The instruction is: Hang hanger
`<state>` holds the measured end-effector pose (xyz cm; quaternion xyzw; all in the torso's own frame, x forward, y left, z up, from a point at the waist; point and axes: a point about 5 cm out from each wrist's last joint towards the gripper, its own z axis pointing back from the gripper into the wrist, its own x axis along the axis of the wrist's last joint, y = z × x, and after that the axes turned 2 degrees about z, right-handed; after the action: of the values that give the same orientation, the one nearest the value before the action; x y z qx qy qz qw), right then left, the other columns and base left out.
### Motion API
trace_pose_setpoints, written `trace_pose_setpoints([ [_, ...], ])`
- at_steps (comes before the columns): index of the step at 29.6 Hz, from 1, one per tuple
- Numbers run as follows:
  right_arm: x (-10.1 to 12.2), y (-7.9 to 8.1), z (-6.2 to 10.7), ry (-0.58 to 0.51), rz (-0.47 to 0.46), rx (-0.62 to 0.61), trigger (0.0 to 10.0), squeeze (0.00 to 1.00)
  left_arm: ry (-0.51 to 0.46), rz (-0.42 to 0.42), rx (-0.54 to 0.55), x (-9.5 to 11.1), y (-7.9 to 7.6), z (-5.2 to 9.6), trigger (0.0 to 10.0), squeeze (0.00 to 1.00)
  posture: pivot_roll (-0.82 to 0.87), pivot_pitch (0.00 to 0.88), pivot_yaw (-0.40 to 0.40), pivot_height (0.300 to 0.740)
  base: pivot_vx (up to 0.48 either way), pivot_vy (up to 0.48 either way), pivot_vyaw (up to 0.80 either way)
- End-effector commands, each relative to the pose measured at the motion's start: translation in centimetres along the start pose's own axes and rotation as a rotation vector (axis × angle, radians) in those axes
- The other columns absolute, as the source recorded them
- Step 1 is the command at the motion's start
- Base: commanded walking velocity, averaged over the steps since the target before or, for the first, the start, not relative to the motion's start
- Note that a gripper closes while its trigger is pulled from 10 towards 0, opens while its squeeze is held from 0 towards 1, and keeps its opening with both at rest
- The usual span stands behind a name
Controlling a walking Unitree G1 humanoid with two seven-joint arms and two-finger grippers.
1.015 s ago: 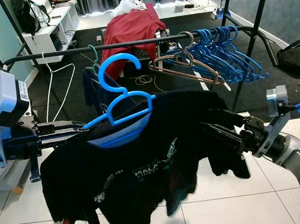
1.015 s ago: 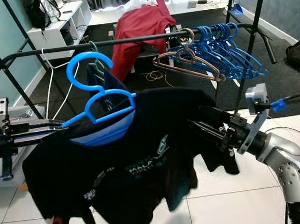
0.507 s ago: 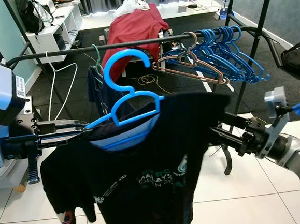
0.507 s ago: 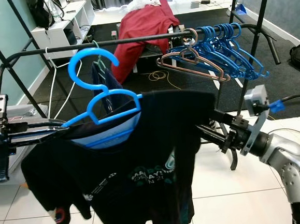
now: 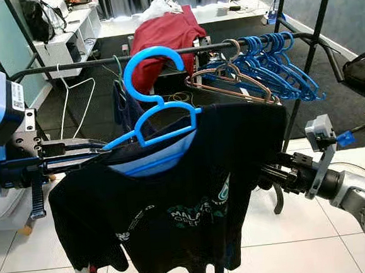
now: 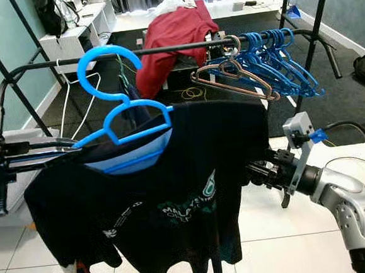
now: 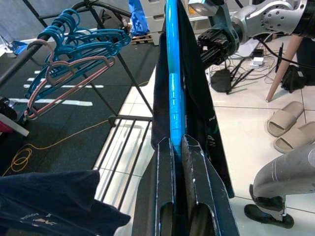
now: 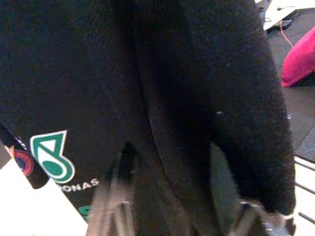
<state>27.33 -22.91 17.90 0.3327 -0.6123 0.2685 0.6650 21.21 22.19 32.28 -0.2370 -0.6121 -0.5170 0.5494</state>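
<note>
One blue hanger [image 5: 159,116] carrying a black T-shirt [image 5: 174,194] sits just short of the black rail [image 5: 163,52], hook level with it. Left gripper [image 7: 177,147] clamped on hanger's end. Right gripper [image 5: 268,177] buried in shirt's far side; finger spread unreadable.

Rail [image 5: 88,63] with hangers, over floor [image 5: 343,244].
Blue hangers [image 5: 278,66] and brown hanger [image 5: 229,82] on rail; slippers [image 7: 290,129] on tiled floor.
</note>
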Motion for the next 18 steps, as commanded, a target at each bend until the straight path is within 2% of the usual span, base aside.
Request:
trace_pose_setpoints([
  [1, 0.1, 0.0, -0.2, -0.005, 0.008, 0.006, 0.0, 0.00, 0.011, -0.030, 0.029, 0.6, 0.3, 0.5, 10.0, 0.00, -0.04, 0.000, 0.029, 0.740, 0.000, 0.000, 0.00],
  [4, 0.2, 0.0, -0.3, -0.009, 0.011, 0.005, 0.0, 0.00, 0.016, -0.027, 0.038, 0.5, 0.4, 0.7, 10.0, 0.00, -0.04, 0.000, 0.027, 0.740, 0.000, 0.000, 0.00],
  [6, 0.4, -0.1, -0.3, -0.019, 0.014, 0.002, 0.0, 0.00, 0.025, -0.023, 0.056, 0.3, 0.5, 1.1, 10.0, 0.00, -0.05, 0.000, 0.027, 0.740, 0.000, 0.000, 0.00],
  [7, 0.7, -0.2, -0.2, -0.039, 0.016, -0.009, 0.0, 0.00, 0.045, -0.014, 0.088, -0.1, 0.9, 1.8, 10.0, 0.00, -0.05, 0.000, 0.029, 0.740, 0.000, 0.000, 0.00],
  [12, 0.9, -0.4, 0.0, -0.053, 0.016, -0.022, 0.0, 0.00, 0.070, -0.008, 0.112, -0.5, 1.2, 2.4, 10.0, 0.00, -0.05, 0.000, 0.030, 0.740, 0.000, 0.000, 0.00],
  [18, 2.4, -0.6, 0.3, -0.160, -0.008, -0.016, 0.0, 0.00, 0.157, 0.011, 0.210, -2.5, 2.4, 3.8, 10.0, 0.00, -0.05, 0.000, 0.027, 0.740, 0.000, 0.000, 0.00],
])
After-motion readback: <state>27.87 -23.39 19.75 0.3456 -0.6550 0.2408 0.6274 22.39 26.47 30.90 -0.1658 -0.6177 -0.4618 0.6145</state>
